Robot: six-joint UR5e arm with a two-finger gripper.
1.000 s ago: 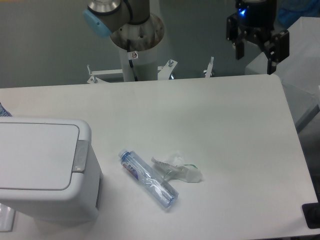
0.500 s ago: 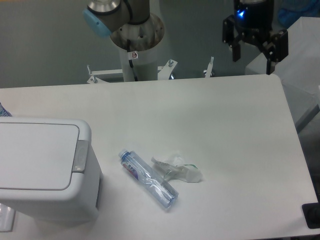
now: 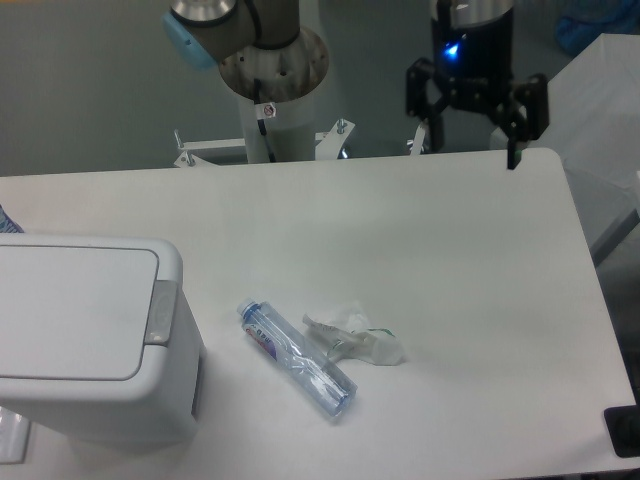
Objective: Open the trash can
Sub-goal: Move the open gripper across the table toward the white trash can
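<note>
Fingers (image 3: pixel 512 140): two, black, spread wide apart with nothing between them; gripper (image 3: pixel 468 128) empty, hanging at the far right corner of the table (image 3: pixel 420 240), blue light lit on its body.

Change: over the last second the gripper shifts leftward along the far edge and turns, so both fingers now show side by side facing the camera. Earlier it sat further right and partly angled away. Jaw spread looks about the same throughout. Judgement: the arm is beginning its approach; the travel toward the bin has barely started.

Trash can (image 3: pixel 85 340): large white boxy bin at the near left corner of the table, unmoved. Lid (image 3: pixel 70 310) flat and shut. Grey latch tab (image 3: pixel 162 312) on the lid's right edge, facing the table's middle. Well apart from the gripper, diagonally across the whole surface.

Bottle (image 3: pixel 296 356): clear plastic, lying on its side toward the near edge, just right of the bin, unmoved.

Wrapper (image 3: pixel 355 340): crumpled clear plastic, touching or just beside the bottle on its right, unmoved.

Status: task not yet begun in effect; lid still closed. Judgement: the next move calls for a long diagonal crossing to the latch tab, passing over or behind the bottle and wrapper without disturbing them.
</note>
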